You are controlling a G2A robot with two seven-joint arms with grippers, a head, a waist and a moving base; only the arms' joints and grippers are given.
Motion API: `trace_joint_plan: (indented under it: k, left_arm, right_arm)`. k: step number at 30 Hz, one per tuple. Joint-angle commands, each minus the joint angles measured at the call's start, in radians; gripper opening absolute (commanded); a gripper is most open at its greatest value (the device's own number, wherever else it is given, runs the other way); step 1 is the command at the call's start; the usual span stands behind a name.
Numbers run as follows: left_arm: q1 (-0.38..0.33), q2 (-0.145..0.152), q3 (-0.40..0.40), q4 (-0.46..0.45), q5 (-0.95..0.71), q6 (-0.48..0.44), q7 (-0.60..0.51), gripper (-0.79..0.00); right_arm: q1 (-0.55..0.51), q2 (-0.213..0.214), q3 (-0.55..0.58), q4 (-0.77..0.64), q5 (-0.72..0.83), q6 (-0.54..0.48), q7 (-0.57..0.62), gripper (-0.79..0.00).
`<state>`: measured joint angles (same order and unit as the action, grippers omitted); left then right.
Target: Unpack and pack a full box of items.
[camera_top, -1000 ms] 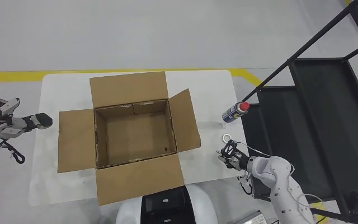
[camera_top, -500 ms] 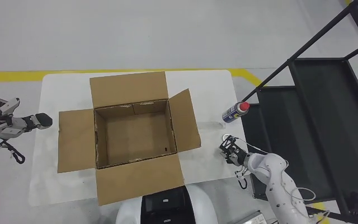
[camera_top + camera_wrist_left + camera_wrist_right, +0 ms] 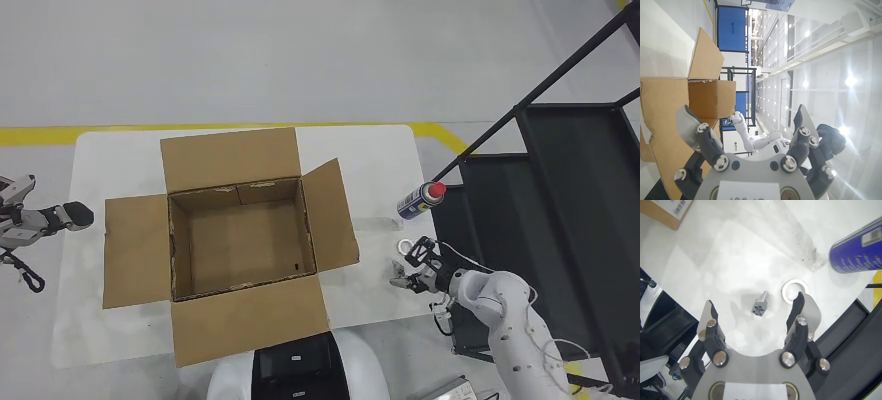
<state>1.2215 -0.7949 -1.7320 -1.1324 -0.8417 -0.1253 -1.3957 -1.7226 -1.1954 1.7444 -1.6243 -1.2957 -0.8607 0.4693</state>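
Under right hand [image 3: 753, 298], spread apart, metal stud [image 3: 759, 307] lies on table [image 3: 725, 256], untouched.

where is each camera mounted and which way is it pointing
Top view: above the arms, looking down at the table and open box; both arms show.
Left wrist view: on the left arm, facing sideways past the left gripper, fingers open, at the box.
Right wrist view: on the right arm, facing down past the right gripper, fingers open, at a metal part.
Shared: top and right wrist views both show the ring and spray can.
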Motion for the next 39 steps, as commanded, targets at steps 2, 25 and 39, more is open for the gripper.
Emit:
trace_joint_plan:
  k: [2,25,39]
  left_arm:
    - [0.0,0.0,0.0,0.0,0.0,0.0,0.0,0.0]
    - [0.0,0.0,0.0,0.0,0.0,0.0,0.0,0.0]
    - [0.0,0.0,0.0,0.0,0.0,0.0,0.0,0.0]
  right_arm:
    - [-0.031,0.014,0.071,-0.026,0.053,-0.076,0.031,0.0]
    - [0.044,0.009,-0.192,0.069,-0.018,0.232,0.081,0.0]
    - [0.068,0.014,-0.214,0.098,-0.017,0.34,0.103,-0.656]
